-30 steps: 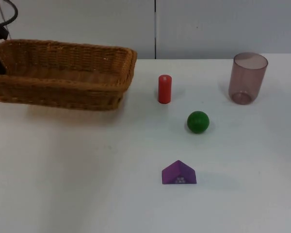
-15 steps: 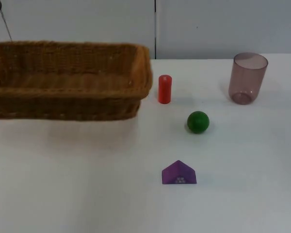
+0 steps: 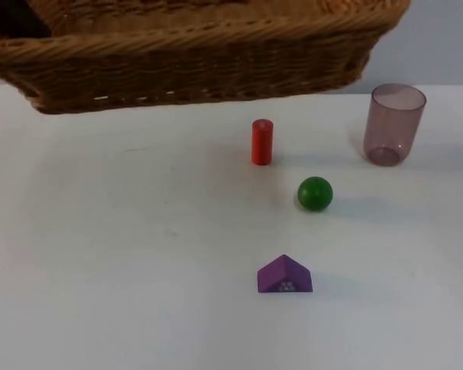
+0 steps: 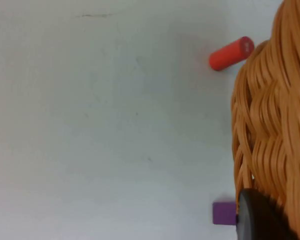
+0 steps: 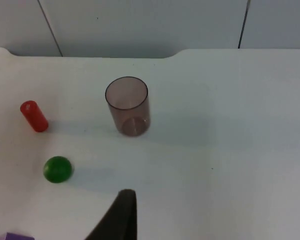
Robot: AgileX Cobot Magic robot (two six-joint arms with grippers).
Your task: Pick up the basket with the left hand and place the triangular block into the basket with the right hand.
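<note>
Evidently the first half of the task was done: the basket (image 3: 216,54) was held clear of the table (image 3: 100,270), hanging high over its far left part, its wicker wall raised above the red cylinder (image 3: 261,142). In the left wrist view the left gripper (image 4: 260,220) was clamped on the basket's rim (image 4: 270,125), one black fingertip pressed against the weave.

The second half was judged not yet begun. The triangular block (image 3: 285,275), purple, lay untouched near the front of the table, right of centre, well apart from the basket. A green ball (image 3: 315,193) sat between the block and the cylinder, slightly to the right. The right gripper (image 5: 121,220) waited above the right side of the table; whether its fingers were apart or together could not be told.

Left to do: grasp the block with the right gripper, carry it over the rim, release it inside.

The surface was a plain white table top, matte. A tinted clear cup (image 3: 393,123) stood upright at the far right. A grey panelled partition (image 5: 140,25) closed off the far edge.
</note>
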